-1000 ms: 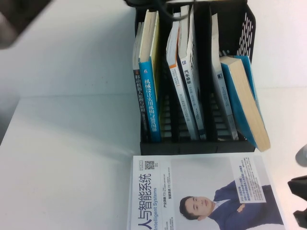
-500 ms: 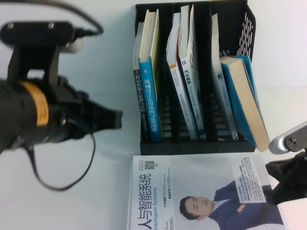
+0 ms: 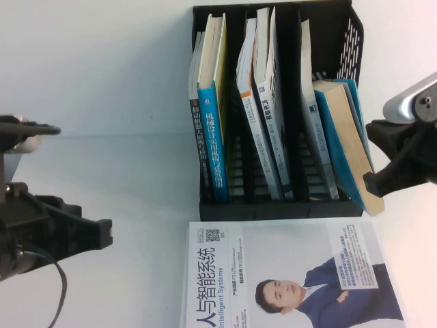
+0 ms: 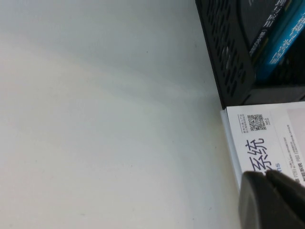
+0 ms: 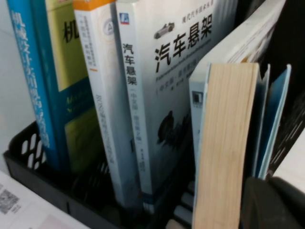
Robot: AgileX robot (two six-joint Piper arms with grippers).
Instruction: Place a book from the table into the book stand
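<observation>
The black book stand stands at the back of the white table. A thick paperback with a blue cover and spine leans in its right slot, tan page edge up, title hidden. It also shows in the right wrist view. My right gripper is shut and empty, close beside this book's front corner at the stand's right front corner; I cannot tell if they touch. It shows in its own view. My left gripper is shut and empty, well above the table left of the stand, also seen in its own view.
A white book with a suited man's portrait lies flat on the table in front of the stand, also in the left wrist view. Several other books fill the stand's left and middle slots. Bare tabletop lies left of the stand.
My left arm has swung back from the stand toward the near left of the table. My right arm has moved up beside the stand's right front corner. The books have not moved.
</observation>
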